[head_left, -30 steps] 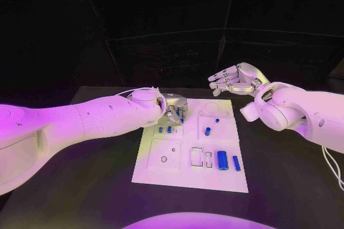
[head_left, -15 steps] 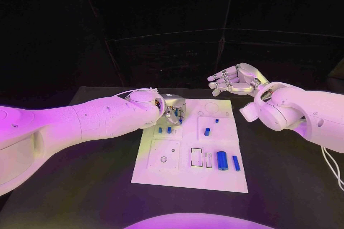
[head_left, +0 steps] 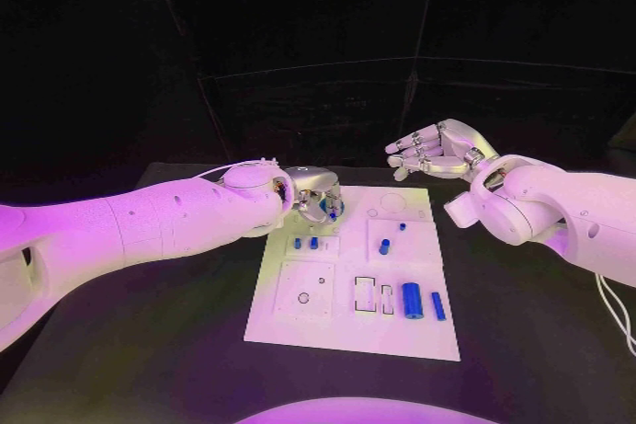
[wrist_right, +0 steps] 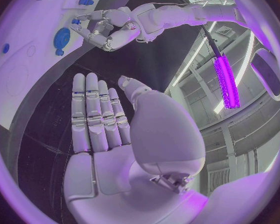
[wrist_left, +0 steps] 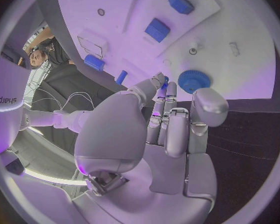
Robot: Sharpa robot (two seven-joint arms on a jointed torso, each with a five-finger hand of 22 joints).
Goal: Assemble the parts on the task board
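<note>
The white task board [head_left: 347,325] lies in the middle of the black table. My left hand [head_left: 315,201] hovers over its far left corner, fingers curled, pinching a small blue part [wrist_left: 165,81] at the fingertips [wrist_right: 84,23]. A blue gear [wrist_left: 191,80] lies on the board just beside those fingertips, also seen as the gear [wrist_right: 62,40] from the right wrist. My right hand [head_left: 431,148] is raised beyond the board's far right corner, fingers [wrist_right: 96,109] nearly straight and close together, holding nothing. A large blue cylinder [head_left: 411,300] and a thin blue rod [head_left: 437,304] lie at the board's near right.
Two short blue pegs [head_left: 305,243] stand left of centre on the board, and others [head_left: 383,246] sit right of centre. Empty rectangular slots [head_left: 365,292] lie in the near half. Black table [head_left: 159,350] surrounds the board on both sides.
My left hand has risen and drawn back a little toward the board's far left corner, the small blue part going with it. The right hand has stayed where it was.
</note>
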